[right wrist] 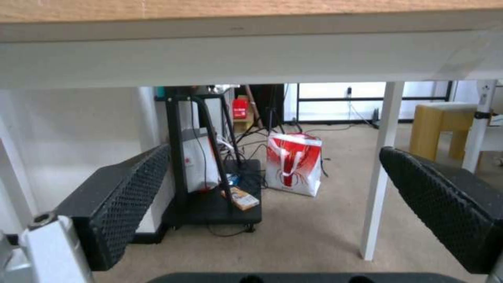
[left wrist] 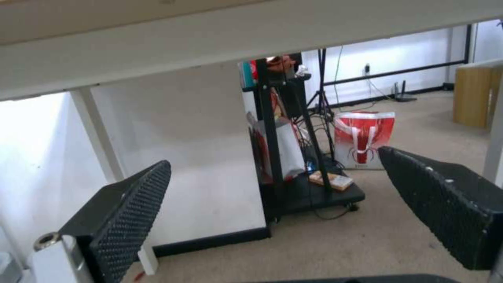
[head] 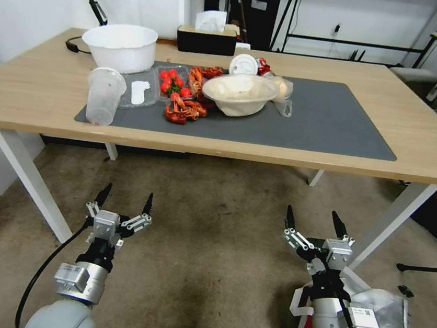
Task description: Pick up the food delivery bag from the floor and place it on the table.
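Beneath right gripper (head: 317, 221) probably food delivery bag (head: 387, 325); both grippers' fingers wide, left gripper (head: 125, 199)

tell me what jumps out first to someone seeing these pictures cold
Probably the red crayfish and cherry tomatoes heaped on the dark mat of the table, among white bowls. Next, the left gripper and right gripper, jaws open, hang low over the floor. The food delivery bag stands on the carpet beneath the right arm.
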`<state>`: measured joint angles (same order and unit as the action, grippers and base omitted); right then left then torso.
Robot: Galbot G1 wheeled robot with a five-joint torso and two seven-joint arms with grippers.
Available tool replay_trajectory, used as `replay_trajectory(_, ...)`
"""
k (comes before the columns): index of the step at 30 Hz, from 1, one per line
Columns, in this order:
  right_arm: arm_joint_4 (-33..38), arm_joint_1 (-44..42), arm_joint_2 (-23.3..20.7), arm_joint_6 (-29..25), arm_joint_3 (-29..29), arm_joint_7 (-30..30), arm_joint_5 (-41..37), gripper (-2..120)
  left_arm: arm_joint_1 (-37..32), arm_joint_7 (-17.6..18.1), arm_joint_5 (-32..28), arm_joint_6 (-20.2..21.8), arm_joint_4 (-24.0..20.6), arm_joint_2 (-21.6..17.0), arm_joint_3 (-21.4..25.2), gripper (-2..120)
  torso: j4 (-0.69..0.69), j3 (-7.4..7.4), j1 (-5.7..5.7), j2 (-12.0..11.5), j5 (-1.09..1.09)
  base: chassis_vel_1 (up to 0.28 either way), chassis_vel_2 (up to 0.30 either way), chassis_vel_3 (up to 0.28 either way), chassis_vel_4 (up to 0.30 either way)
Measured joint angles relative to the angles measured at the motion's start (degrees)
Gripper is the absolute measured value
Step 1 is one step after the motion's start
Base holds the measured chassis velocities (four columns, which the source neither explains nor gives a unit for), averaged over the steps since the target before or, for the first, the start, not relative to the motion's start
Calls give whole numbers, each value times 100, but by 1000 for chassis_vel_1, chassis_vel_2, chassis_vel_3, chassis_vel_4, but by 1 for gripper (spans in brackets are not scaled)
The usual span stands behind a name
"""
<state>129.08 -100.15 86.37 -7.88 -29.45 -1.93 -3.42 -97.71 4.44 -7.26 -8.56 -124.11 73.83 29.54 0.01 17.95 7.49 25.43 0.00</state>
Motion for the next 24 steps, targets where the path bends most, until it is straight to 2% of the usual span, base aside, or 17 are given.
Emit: replay_trajectory(24,63,67,-50,59,-37,49,-56,100,-15,-45,-3,-2,1,28,16,100,0,-355,-188,-544,0,0,0,0,0)
